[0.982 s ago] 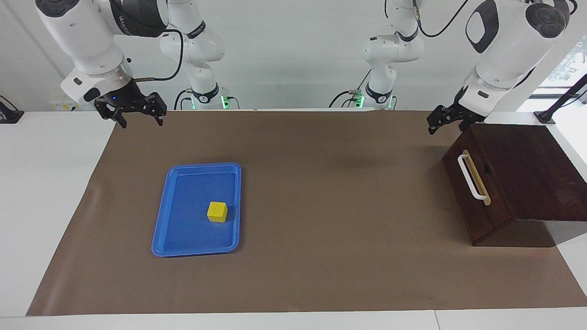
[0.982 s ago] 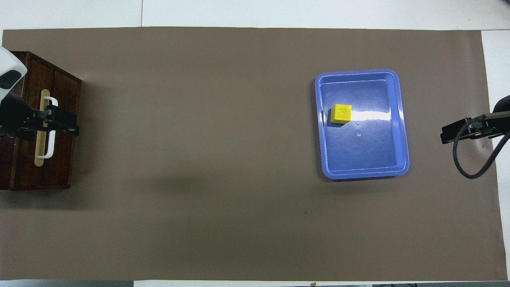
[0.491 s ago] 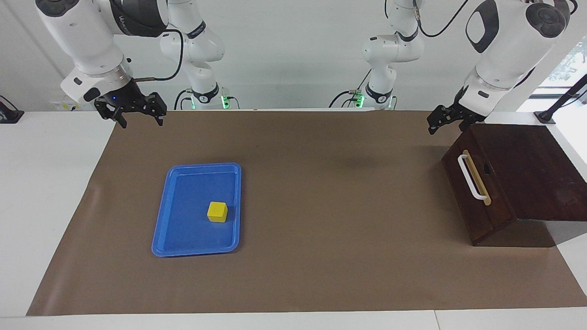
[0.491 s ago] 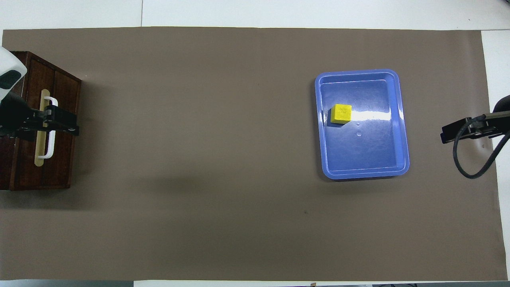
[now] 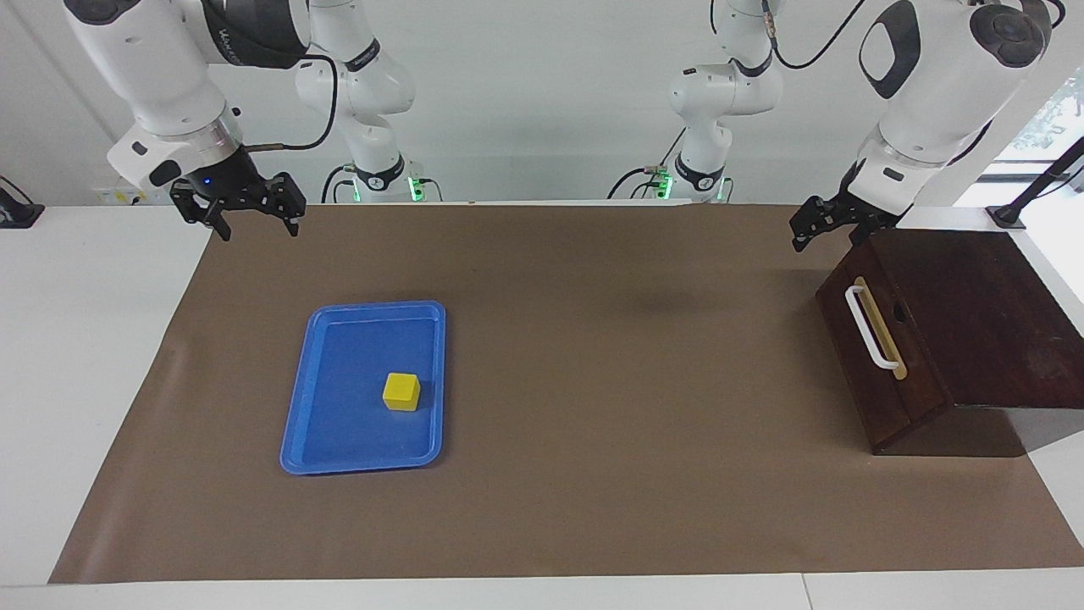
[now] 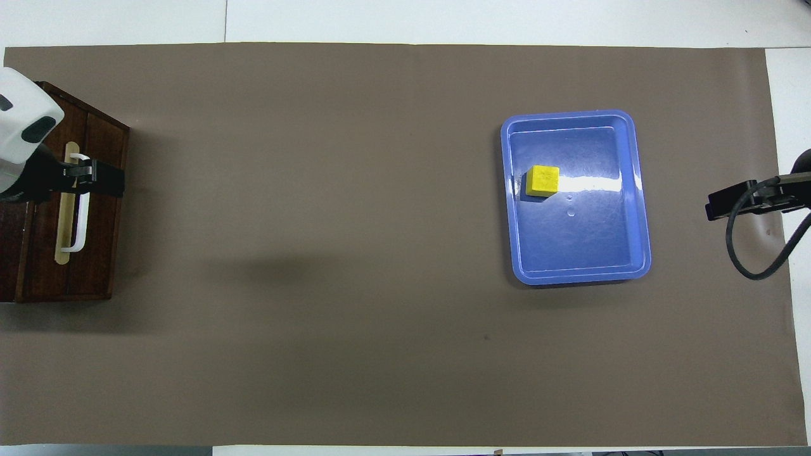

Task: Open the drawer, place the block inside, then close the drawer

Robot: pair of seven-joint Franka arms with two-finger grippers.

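Note:
The drawer (image 5: 881,373) is shut in its dark wooden box at the left arm's end of the table, with its white bar handle (image 5: 871,329) facing the table's middle. My left gripper (image 5: 823,227) hangs open and empty in the air by the box's upper corner on the robots' side, apart from the handle. In the overhead view this left gripper (image 6: 79,179) overlaps the handle (image 6: 81,221). The yellow block (image 5: 401,391) (image 6: 544,180) sits in the blue tray (image 5: 334,462). My right gripper (image 5: 241,212) (image 6: 738,204) is open and raised over the mat's corner, well away from the tray.
The blue tray (image 6: 576,273) lies toward the right arm's end of the table on a brown mat (image 5: 610,356). The dark box (image 5: 991,313) has a flat top. A black cable (image 6: 754,253) loops from the right wrist.
The left gripper has shifted a little along the drawer's handle, away from the robots. The right gripper has barely moved. Block, tray and drawer have not moved.

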